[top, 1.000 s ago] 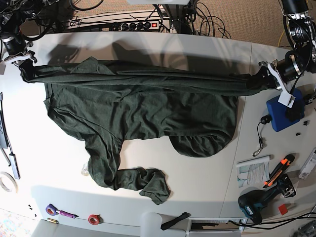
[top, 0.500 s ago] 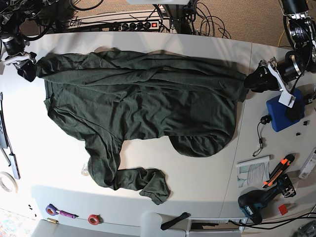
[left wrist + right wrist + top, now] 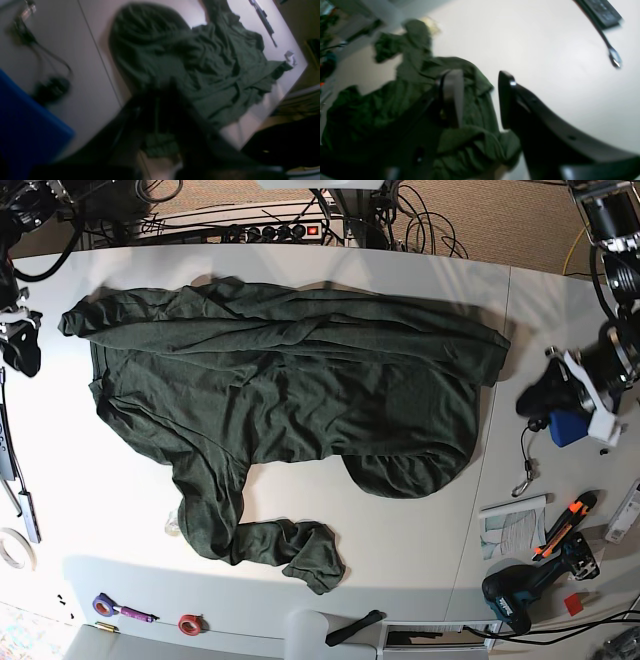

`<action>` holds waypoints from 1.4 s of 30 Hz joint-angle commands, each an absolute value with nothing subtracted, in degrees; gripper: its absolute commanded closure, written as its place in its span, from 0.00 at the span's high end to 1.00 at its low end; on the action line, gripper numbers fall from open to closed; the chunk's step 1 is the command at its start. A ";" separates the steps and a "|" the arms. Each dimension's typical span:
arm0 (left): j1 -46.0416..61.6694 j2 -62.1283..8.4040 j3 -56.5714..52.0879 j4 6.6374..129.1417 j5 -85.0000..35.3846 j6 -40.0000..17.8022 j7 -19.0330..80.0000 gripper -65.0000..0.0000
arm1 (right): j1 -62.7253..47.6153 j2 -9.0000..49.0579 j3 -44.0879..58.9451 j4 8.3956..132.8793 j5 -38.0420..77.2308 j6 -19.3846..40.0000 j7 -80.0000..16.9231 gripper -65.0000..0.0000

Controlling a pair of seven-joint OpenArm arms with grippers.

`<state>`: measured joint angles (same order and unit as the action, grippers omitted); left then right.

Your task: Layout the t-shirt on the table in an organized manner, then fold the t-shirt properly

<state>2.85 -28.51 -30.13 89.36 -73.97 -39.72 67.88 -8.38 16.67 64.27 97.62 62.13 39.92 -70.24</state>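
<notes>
The dark green t-shirt lies spread over the white table, its top edge bunched in folds and one long sleeve trailing toward the front. My right gripper hangs at the table's left edge, clear of the cloth. In the right wrist view its fingers stand apart, the gripper open and empty above the t-shirt. My left gripper is right of the shirt's corner, off the cloth. The left wrist view is blurred: the gripper looks shut, with the t-shirt beyond.
A blue box and a black cable sit beside my left gripper. A drill, an orange cutter and a paper lie front right. Tape rolls lie front left, a black tool at the left edge.
Both grippers have let go of the shirt's top edge, which has dropped flat. The left one drew back right and toward the front; the right one moved off to the left.
</notes>
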 commanded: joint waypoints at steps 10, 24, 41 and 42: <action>-0.01 -37.50 -26.92 90.26 -65.87 -40.00 65.60 0.00 | -7.46 17.96 49.54 98.63 49.23 40.00 -70.72 0.00; 3.01 -38.70 -23.83 90.26 -82.63 -40.00 80.00 0.00 | -14.74 17.93 43.70 116.44 37.43 40.00 -70.41 0.00; 3.77 -32.27 -11.53 90.26 -54.15 -40.00 62.96 0.00 | -17.91 17.78 43.55 105.86 26.96 40.00 -60.82 0.00; 3.77 -32.27 -9.82 90.26 -52.47 -40.00 60.86 0.00 | -17.74 17.76 43.55 105.47 27.00 40.00 -60.84 0.00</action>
<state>4.62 -31.27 -9.26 89.36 -51.42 -39.75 61.58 -17.93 16.67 43.11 104.71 26.44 40.14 -62.06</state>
